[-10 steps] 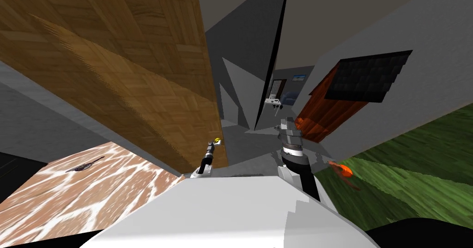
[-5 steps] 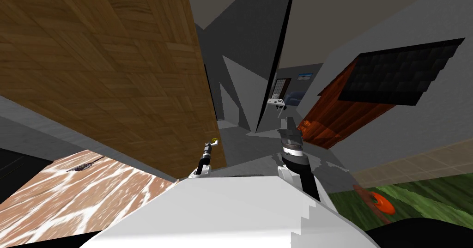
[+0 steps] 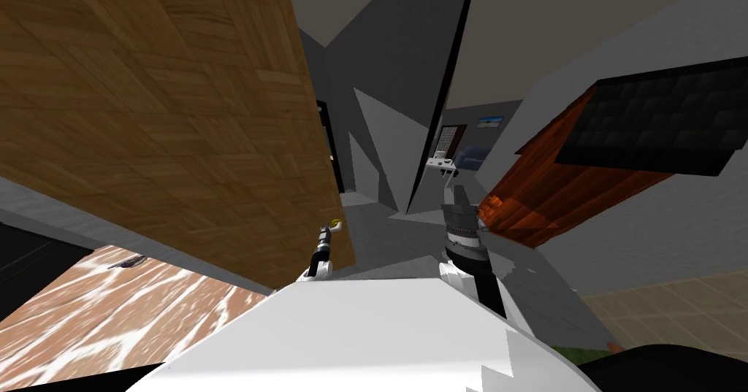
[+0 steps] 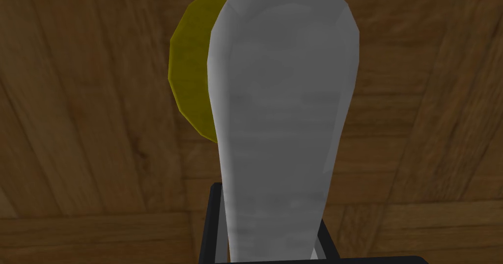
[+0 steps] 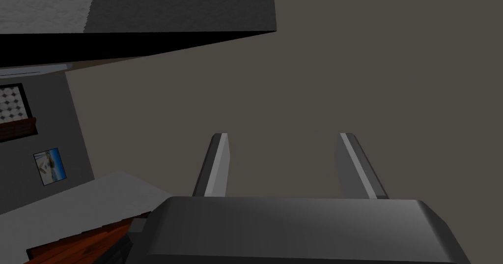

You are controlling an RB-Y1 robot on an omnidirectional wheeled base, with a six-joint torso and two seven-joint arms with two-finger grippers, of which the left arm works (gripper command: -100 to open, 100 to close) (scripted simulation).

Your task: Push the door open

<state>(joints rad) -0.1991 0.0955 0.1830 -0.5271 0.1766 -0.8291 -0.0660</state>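
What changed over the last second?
Mostly my own move: the whole head view swung, so the wooden door fills more of it. Whether the door itself swung, I cannot tell. Unchanged: left gripper at the yellow knob, right gripper pointing up, open.

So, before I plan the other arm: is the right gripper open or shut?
Open. In the right wrist view the right gripper has its two fingers standing well apart, with nothing between them.

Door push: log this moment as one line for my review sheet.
left gripper: at yellow knob on wooden door | right gripper: open, holding nothing, away from door
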